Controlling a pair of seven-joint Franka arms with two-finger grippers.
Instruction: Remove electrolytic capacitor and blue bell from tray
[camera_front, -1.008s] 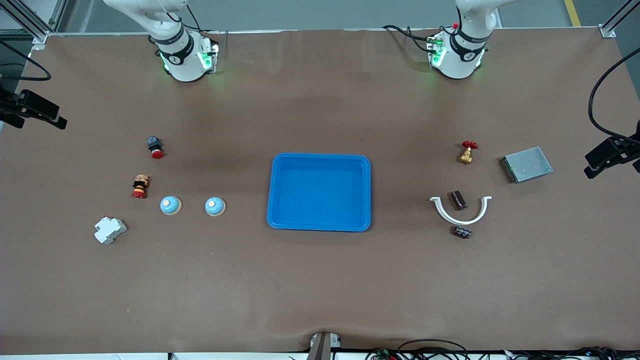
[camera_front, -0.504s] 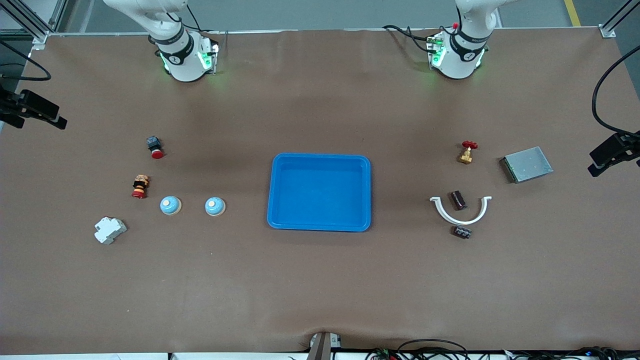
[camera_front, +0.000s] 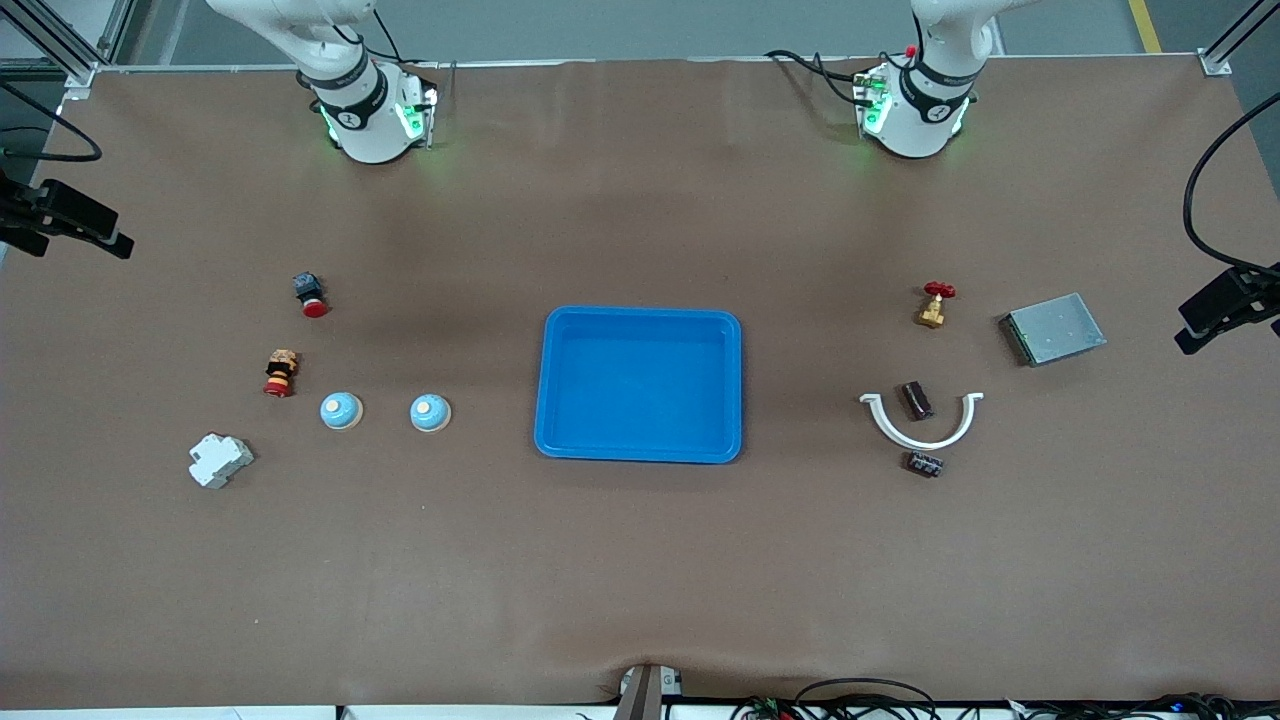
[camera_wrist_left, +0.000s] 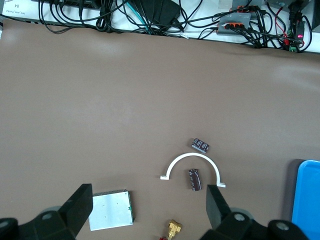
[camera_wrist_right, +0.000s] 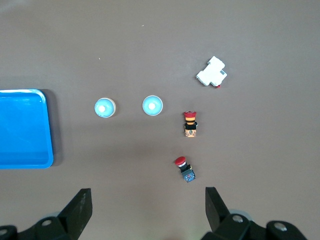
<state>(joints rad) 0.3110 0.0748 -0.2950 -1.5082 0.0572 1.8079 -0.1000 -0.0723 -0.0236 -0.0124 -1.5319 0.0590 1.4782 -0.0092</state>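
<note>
Two light blue bells (camera_front: 341, 410) (camera_front: 430, 412) stand side by side toward the right arm's end; they also show in the right wrist view (camera_wrist_right: 152, 105) (camera_wrist_right: 104, 107). One dark capacitor (camera_front: 916, 400) lies inside a white arc clamp (camera_front: 922, 442); a second capacitor (camera_front: 925, 464) lies just nearer the camera. Both show in the left wrist view (camera_wrist_left: 196, 179) (camera_wrist_left: 200, 145). The blue tray (camera_front: 640, 312) is mid-table with nothing in it. My left gripper (camera_wrist_left: 148, 200) is open, high over the valve and metal box. My right gripper (camera_wrist_right: 147, 200) is open, high over bare table beside a push button.
A brass valve with a red handle (camera_front: 934, 305) and a metal box (camera_front: 1053, 328) lie toward the left arm's end. Two red push buttons (camera_front: 310, 295) (camera_front: 281, 373) and a white breaker (camera_front: 219, 460) lie by the bells. My black grippers stick in at both table ends.
Nothing on the table has moved. My black gripper at the left arm's end has shifted slightly.
</note>
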